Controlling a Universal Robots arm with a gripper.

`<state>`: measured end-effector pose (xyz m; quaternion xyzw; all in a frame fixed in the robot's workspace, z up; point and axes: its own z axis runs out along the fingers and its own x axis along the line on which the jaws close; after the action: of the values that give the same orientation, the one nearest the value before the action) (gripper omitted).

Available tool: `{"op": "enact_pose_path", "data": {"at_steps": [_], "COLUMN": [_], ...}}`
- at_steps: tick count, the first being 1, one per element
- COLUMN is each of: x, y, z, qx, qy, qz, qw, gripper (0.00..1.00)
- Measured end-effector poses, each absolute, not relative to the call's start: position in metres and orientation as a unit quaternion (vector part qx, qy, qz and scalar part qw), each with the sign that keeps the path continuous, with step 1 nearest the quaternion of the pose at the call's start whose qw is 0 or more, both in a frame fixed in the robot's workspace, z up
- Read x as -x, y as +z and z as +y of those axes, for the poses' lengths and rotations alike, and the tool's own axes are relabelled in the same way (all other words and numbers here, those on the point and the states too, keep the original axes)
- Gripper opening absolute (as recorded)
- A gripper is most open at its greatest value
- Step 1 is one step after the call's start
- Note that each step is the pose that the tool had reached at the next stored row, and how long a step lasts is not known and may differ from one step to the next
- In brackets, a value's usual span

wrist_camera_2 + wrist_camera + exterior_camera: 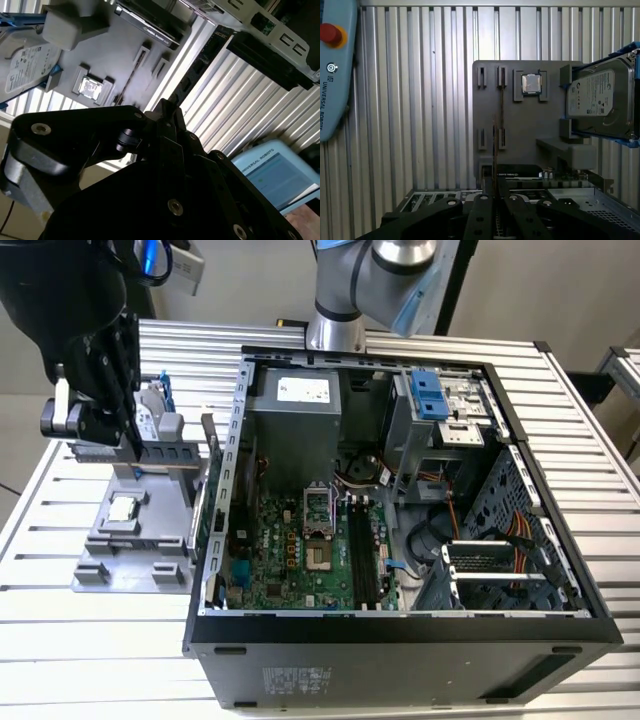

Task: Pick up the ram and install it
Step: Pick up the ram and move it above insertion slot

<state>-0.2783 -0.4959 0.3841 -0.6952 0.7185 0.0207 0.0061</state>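
claw [495,197] gripped the ram [494,150] tight | ram stood on edge over the grey tray [520,130], likely to suit a slot

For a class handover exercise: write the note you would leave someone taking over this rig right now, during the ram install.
Gripper: shut on the ram, which sits edge-on between the fingers over the grey parts fixture, beside the open computer case.
Done: ram gripped.
Left: the motherboard's long black slots look empty; the ram is not yet installed.
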Motion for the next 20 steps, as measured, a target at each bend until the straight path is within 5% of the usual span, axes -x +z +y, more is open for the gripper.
{"op": "enact_pose_path", "data": {"at_steps": [20], "x": [0.2704], "y": [0.3841], "z": [-0.4958], "qx": [0.695], "qy": [0.021], "qz": [0.718], "qw": [0.006], "gripper": [0.00]}}
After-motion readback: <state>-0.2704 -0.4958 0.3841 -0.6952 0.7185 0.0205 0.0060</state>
